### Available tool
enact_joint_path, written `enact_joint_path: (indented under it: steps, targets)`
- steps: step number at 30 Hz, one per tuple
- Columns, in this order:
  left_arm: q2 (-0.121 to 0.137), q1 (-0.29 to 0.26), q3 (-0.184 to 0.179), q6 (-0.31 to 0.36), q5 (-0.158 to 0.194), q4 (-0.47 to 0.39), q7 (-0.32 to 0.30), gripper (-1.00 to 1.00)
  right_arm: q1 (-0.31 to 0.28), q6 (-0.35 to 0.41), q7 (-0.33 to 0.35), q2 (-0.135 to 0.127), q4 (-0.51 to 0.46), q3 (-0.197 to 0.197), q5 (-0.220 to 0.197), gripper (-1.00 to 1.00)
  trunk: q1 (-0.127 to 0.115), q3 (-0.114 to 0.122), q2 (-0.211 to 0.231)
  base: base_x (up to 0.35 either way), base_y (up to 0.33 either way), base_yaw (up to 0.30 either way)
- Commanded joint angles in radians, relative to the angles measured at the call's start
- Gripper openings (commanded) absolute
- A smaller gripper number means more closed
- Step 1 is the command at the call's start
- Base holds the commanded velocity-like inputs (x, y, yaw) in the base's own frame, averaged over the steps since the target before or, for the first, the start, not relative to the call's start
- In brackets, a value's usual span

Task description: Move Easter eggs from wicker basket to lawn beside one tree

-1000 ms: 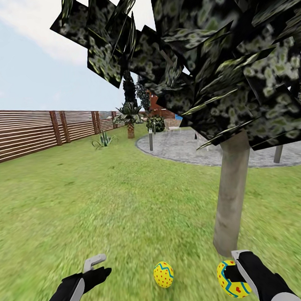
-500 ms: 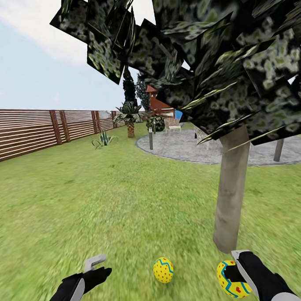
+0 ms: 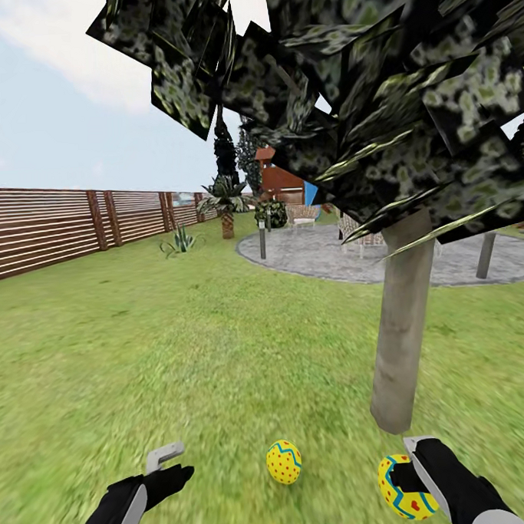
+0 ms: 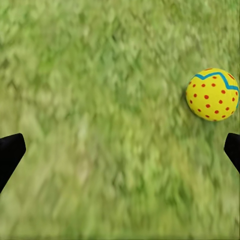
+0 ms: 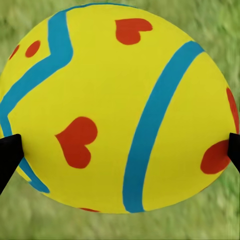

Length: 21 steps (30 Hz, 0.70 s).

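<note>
Here the right pincer [image 3: 407, 469] grips one Easter egg [image 3: 403, 486] near the tree [image 3: 402, 331] trunk's foot, another egg [image 3: 283, 461] lies on the lawn [image 3: 182, 351] beside that tree, and the left pincer [image 3: 171, 460] hangs spread apart.

- The tree [image 3: 402, 324]: I see its crown cut off by the head view's top and right edges.
- The held egg [image 3: 404, 486]: partly covered by my right gripper [image 3: 415, 469] in the head view.
- Both forearms run off the bottom edge.
- Patio chairs [image 3: 302, 214]: too small to make out.
- Left gripper [image 4: 120, 150]: only its two dark fingertips enter my wrist view.
- The lawn [image 4: 100, 100] is blurred.
</note>
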Motion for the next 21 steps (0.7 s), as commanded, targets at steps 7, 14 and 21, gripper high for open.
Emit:
enact_joint_path:
  steps: [7,14,21]
  targets:
    - [0.009,0.0,0.005,0.004,0.003,-0.013,-0.004,1.0,0.0,0.005,-0.003,0.004,-0.001,0.001,-0.001,-1.0,0.027,-0.023,-0.05,0.0,0.0,0.0]
    - [0.12,0.0,0.088,-0.001,0.007,-0.083,-0.008,1.0,0.0,0.005,-0.003,0.006,0.006,0.001,0.0,-1.0,0.037,-0.049,-0.065,0.0,0.0,0.0]
    - [0.118,-0.001,0.1,-0.093,0.005,-0.091,-0.004,1.0,0.0,0.003,-0.003,0.011,0.02,0.0,0.0,-1.0,0.04,-0.076,-0.067,0.0,0.0,0.0]
